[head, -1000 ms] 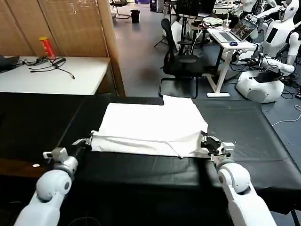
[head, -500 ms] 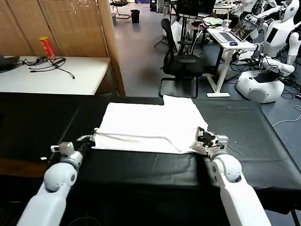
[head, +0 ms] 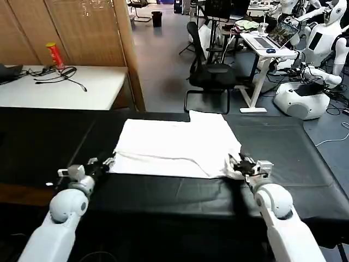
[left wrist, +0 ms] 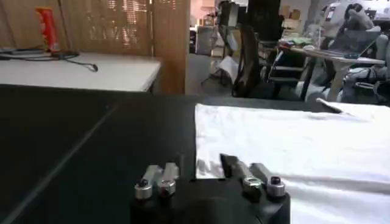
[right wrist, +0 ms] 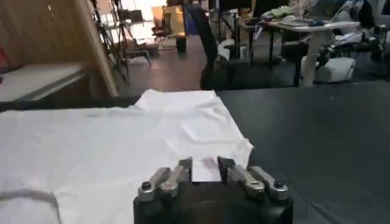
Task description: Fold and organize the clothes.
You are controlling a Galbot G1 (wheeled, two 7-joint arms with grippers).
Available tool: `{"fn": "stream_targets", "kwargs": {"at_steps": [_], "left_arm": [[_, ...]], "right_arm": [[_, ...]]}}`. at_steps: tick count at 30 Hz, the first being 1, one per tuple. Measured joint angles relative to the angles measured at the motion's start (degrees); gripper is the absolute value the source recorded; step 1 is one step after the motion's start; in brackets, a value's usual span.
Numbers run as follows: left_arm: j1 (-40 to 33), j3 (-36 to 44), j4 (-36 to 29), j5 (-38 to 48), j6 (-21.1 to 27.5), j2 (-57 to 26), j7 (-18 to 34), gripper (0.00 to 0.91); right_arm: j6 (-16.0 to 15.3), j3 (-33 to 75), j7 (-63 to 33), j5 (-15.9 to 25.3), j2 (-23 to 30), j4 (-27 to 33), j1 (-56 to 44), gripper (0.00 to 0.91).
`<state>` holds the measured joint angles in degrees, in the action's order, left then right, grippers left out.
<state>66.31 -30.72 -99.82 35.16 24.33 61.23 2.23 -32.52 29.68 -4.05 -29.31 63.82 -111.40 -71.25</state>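
Having drawn back toward the near edge of the black worktop (head: 163,196) since a moment ago, with the folded near hem settling flatter. Left gripper (head: 103,163) hovering low at the near left corner of the white T-shirt (head: 177,144), fingers (left wrist: 159,176) parted around the hem's corner (left wrist: 204,164), nothing clamped between them. Right gripper (head: 239,161) sitting at the near right corner of the shirt, jaws standing apart on either side of a small rumpled flap of cloth (right wrist: 204,164), not pinching it. Lying print side hidden, spread flat across the middle of the worktop, near edge doubled over into a narrow band, one sleeve poking out toward the far edge. Beyond the far left corner, standing on a white side table (head: 60,87): a red can (head: 54,55) and a loose black cable (head: 62,75). Behind the far edge, waiting on the grey floor: a black office chair (head: 210,76).
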Motion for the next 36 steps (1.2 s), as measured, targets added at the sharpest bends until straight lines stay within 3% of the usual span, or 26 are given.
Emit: {"fn": "stream_targets", "kwargs": {"at_steps": [4, 6, 7, 12, 13, 14, 15, 16, 17, 18, 19, 20, 21, 26, 36], "left_arm": [[2.4, -0.9, -1.7, 2.3, 0.8, -0.6, -0.3, 0.878], [3.7, -1.4, -2.1, 2.4, 0.8, -0.6, -0.5, 0.878], [4.2, -1.6, -2.3, 2.4, 0.8, -0.7, -0.7, 0.878], [6.1, -2.1, -2.5, 2.9, 0.9, -0.7, -1.5, 0.878], [6.2, -2.1, -2.5, 3.0, 0.9, -0.6, -1.6, 0.839], [6.4, -2.1, -2.5, 3.0, 1.0, -0.6, -1.7, 0.790], [6.5, -2.1, -2.5, 3.1, 1.0, -0.5, -1.8, 0.663], [6.6, -2.1, -2.5, 3.1, 1.1, -0.5, -1.9, 0.614], [6.7, -2.1, -2.5, 3.1, 1.1, -0.5, -2.0, 0.478], [6.7, -2.1, -2.4, 3.2, 1.2, -0.5, -2.0, 0.371], [6.7, -2.1, -2.4, 3.3, 1.3, -0.5, -2.0, 0.098], [6.8, -2.1, -2.4, 3.3, 1.3, -0.4, -2.0, 0.029], [6.8, -2.1, -2.3, 3.3, 1.3, -0.5, -2.1, 0.000], [7.2, -2.0, -2.4, 3.2, 1.2, -0.4, -2.1, 0.000], [10.0, -1.9, -4.8, -1.6, 1.7, -0.8, -0.1, 0.000]], "right_arm": [[0.2, 1.0, 0.2, -0.1, 0.0, -1.4, -2.5, 0.878], [0.7, 1.3, 0.3, -0.1, 0.2, -1.6, -3.4, 0.829], [0.8, 1.4, 0.4, 0.0, 0.4, -1.6, -3.8, 0.751], [1.1, 1.5, 0.5, 0.2, 1.2, -1.1, -5.0, 0.692], [1.1, 1.4, 0.5, 0.3, 1.4, -1.1, -5.1, 0.673], [1.1, 1.4, 0.5, 0.3, 1.6, -1.1, -5.3, 0.673], [1.1, 1.3, 0.6, 0.5, 1.7, -1.1, -5.4, 0.575], [1.1, 1.2, 0.6, 0.5, 1.8, -1.1, -5.6, 0.556], [1.2, 1.2, 0.6, 0.7, 2.0, -1.1, -5.6, 0.468], [1.2, 1.1, 0.6, 0.8, 2.0, -1.2, -5.7, 0.302], [1.2, 1.0, 0.7, 0.9, 2.1, -1.2, -5.8, 0.176], [1.2, 0.9, 0.7, 1.1, 2.2, -1.2, -5.9, 0.176], [1.2, 0.8, 0.7, 1.2, 2.3, -1.3, -5.9, 0.088], [0.7, 0.7, -0.2, 1.2, 2.2, -1.9, -6.5, 0.029], [-6.4, 2.1, -5.0, -3.1, -1.3, -7.6, -10.3, 0.000]]}}
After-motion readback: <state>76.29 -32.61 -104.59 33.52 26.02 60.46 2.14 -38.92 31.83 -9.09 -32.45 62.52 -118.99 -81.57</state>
